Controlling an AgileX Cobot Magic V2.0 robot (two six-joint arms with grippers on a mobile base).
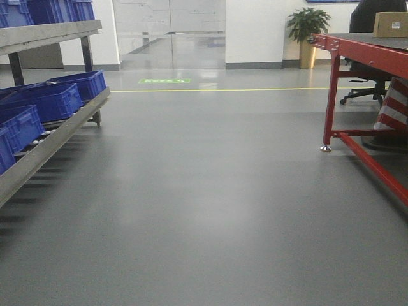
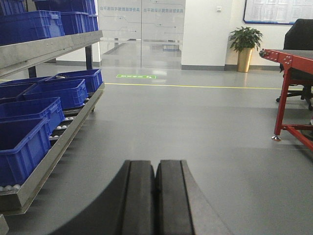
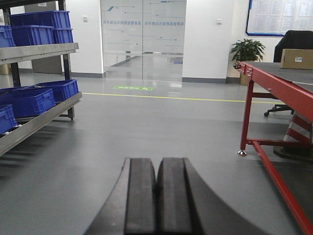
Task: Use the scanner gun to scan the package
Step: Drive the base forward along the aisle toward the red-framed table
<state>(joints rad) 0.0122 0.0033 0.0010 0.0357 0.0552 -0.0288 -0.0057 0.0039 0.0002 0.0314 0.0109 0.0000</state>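
The package (image 1: 390, 24) is a tan cardboard box on the far end of the red table (image 1: 357, 48) at the right. The right wrist view shows the package (image 3: 296, 58) with a small white label on its side. The scanner gun is out of view. My left gripper (image 2: 156, 164) hangs over bare grey floor, its black pads pressed together with nothing between them. My right gripper (image 3: 156, 161) is likewise shut and empty over the floor, left of the red table (image 3: 274, 83). Both are far from the package.
A metal roller rack (image 1: 51, 137) with several blue crates (image 1: 48, 102) runs along the left. The red table's leg (image 1: 330, 102) and low brace stand at right, with a red-and-white striped object (image 1: 392, 108) underneath. A potted plant (image 1: 308, 29), an office chair and glass doors (image 1: 169, 32) lie beyond.
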